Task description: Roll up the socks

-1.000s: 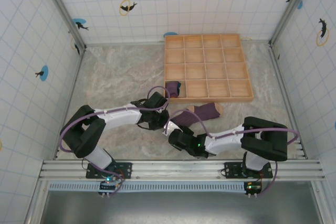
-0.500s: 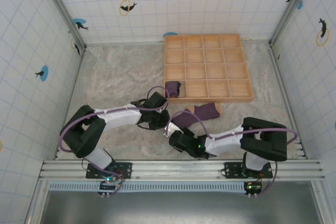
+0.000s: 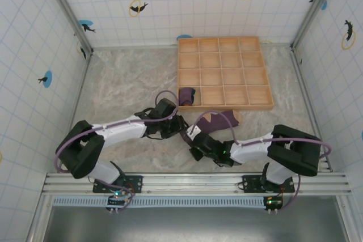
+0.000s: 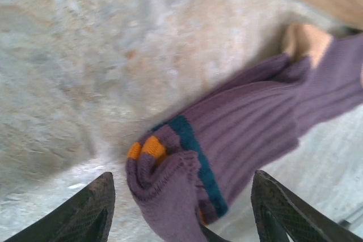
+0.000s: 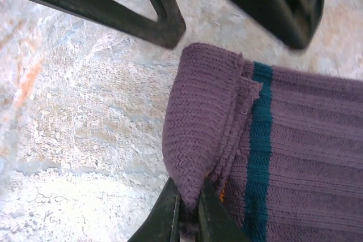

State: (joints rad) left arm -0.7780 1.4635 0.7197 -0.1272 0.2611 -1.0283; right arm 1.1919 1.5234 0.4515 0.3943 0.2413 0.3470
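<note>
A sock (image 3: 218, 122) lies on the table (image 3: 125, 83) just in front of the tray (image 3: 249, 106), its cuff between both grippers. The left gripper (image 4: 181, 213) stands wide astride the cuff, while the right gripper (image 5: 190, 208) is pinched tight on the cuff's folded edge. A purple bundle (image 3: 188, 96), probably the other sock, sits in the tray's near-left compartment

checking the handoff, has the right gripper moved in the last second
Yes: the right gripper, shut on the sock, has shifted slightly toward the tray.
</note>
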